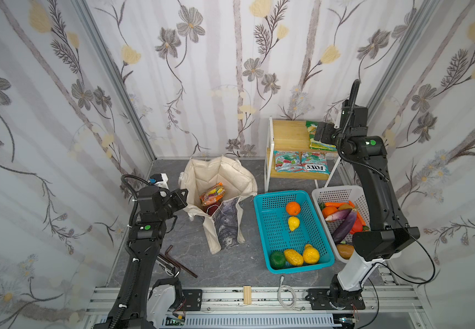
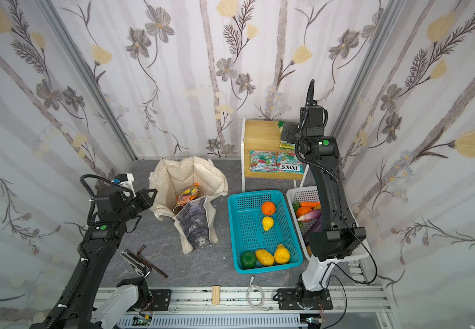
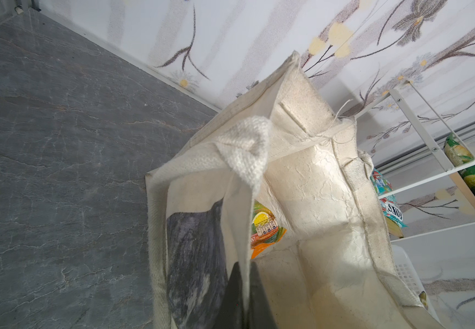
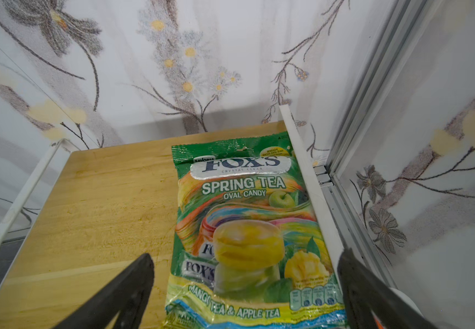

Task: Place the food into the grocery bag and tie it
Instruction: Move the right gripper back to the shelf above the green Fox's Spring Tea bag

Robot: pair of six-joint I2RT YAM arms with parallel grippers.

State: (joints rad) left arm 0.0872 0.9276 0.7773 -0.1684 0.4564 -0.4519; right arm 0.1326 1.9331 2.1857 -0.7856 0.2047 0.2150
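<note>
- Nearest you, a wooden block [image 1: 247,295] and a coiled white cable [image 1: 286,296] lie on the front rail [image 1: 222,296]. Hex keys [image 1: 179,262] rest on the grey tabletop [image 1: 236,262] by the left arm.
- On the right of the tabletop, the teal basket [image 1: 281,198] holds an orange [image 1: 293,208], a green fruit [image 1: 277,258] and small yellow fruits [image 1: 301,255]. Just beside it, the white basket [image 1: 341,193] carries a purple eggplant [image 1: 344,225] among other vegetables.
- Left of the baskets, the grocery bag [image 1: 219,173] stands open on the tabletop with its printed front panel sagging toward you. An orange snack packet [image 1: 213,196] lies inside.
- Your left claw [image 1: 184,196] is clamped together on the bag's left rim. The left wrist view shows the cloth pinched between its fingers [image 3: 259,299].
- Farther back on the right, a wooden shelf [image 1: 290,134] holds two teal-and-red packets [image 1: 300,165] on its lower board and a green snack packet [image 4: 247,199] on its upper board.
- Your right claw [image 4: 246,253] hangs over that green packet, its jaws spread wide apart and gripping nothing. Whether they touch the packet cannot be told.
</note>
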